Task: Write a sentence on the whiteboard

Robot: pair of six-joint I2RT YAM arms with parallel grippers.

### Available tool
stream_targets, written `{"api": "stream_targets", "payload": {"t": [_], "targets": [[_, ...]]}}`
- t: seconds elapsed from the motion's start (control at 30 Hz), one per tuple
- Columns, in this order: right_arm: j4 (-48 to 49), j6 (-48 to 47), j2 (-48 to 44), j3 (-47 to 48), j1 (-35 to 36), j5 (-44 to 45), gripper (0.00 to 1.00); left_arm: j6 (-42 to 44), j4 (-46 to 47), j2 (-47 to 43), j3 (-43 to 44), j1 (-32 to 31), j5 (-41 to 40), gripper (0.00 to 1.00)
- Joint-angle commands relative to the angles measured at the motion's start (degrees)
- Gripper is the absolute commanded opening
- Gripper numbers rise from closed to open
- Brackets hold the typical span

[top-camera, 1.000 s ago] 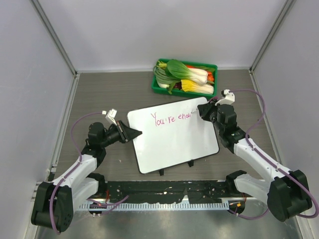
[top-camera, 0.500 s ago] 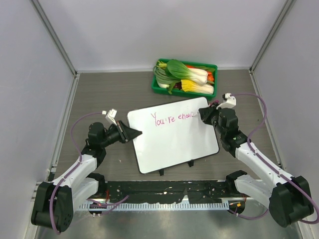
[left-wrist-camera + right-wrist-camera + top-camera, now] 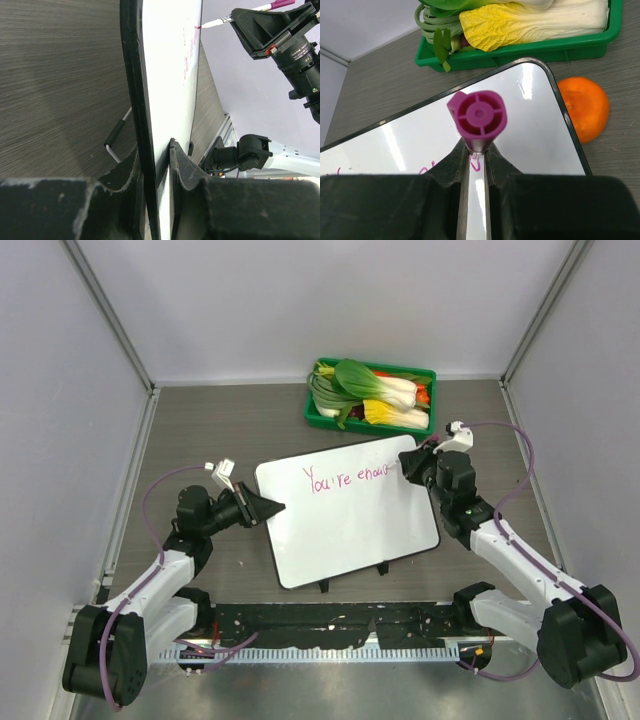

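The whiteboard (image 3: 350, 530) stands tilted up in the middle of the table, its black clips on the near edge. Pink handwriting (image 3: 345, 476) reading about "You're enou" runs along its far part. My left gripper (image 3: 272, 507) is shut on the board's left rim, seen edge-on in the left wrist view (image 3: 145, 125). My right gripper (image 3: 408, 464) is shut on a magenta marker (image 3: 476, 117), held slanted with its tip on the board at the end of the writing (image 3: 476, 163). The marker also shows in the left wrist view (image 3: 220, 21).
A green tray (image 3: 372, 421) of leafy vegetables stands beyond the board. An orange (image 3: 583, 108) lies just off the board's far right corner, next to my right gripper. Grey walls close in the table on three sides.
My right gripper shifted slightly along the board's far right part, and the pink writing has grown by a stroke at its end. The left arm and board have not moved.
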Motion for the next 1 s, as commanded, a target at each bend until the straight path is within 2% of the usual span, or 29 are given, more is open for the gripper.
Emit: {"api": "stream_targets", "payload": {"t": [0.0, 0.97], "targets": [[2.31, -0.17, 0.89, 3.04, -0.12, 1.39, 0.01, 12.11, -6.15, 0.78, -0.54, 0.17, -7.86, 0.0], [-2.17, -0.96, -4.12, -2.84, -0.21, -1.42, 0.01, 12.02, -6.23, 0.69, -0.54, 0.0, -7.95, 0.0]]}}
